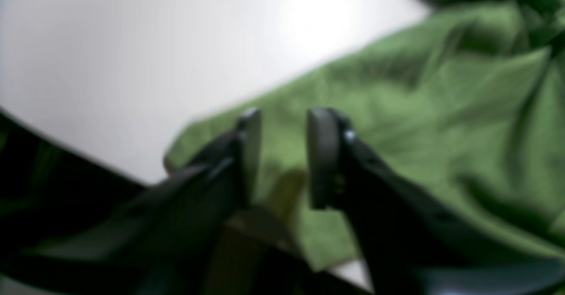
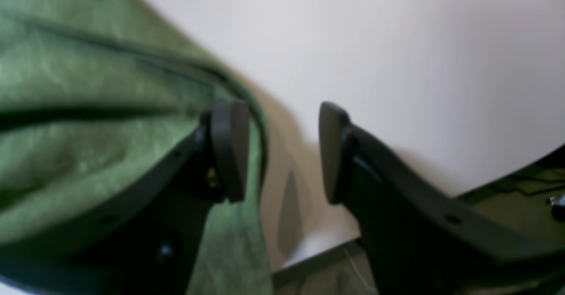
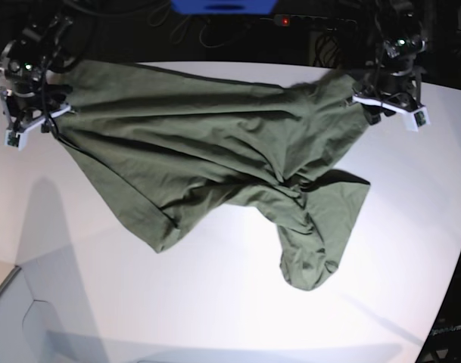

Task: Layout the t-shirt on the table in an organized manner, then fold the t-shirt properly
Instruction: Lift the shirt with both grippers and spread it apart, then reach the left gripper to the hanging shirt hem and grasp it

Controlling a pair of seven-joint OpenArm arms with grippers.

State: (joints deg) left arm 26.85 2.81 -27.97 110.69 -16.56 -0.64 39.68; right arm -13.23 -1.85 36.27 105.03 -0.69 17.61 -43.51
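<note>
The olive-green t-shirt (image 3: 215, 144) lies crumpled across the far half of the white table (image 3: 215, 302), with one bunched part reaching toward the front (image 3: 309, 257). My left gripper (image 1: 282, 118) is open just above the shirt's (image 1: 419, 109) edge, and nothing sits between its fingers. In the base view it stands at the shirt's right end (image 3: 381, 102). Open as well, my right gripper (image 2: 282, 109) has one finger (image 2: 227, 149) over the shirt's hem (image 2: 88, 109) and the other over bare table (image 2: 397, 65). It stands at the shirt's left end (image 3: 33, 121) in the base view.
The table's curved edge (image 3: 442, 249) runs down the right side, with dark floor beyond it. Cables and a blue object (image 3: 222, 6) lie behind the table's far edge. The arms throw shadows on the table's front left (image 3: 56, 249).
</note>
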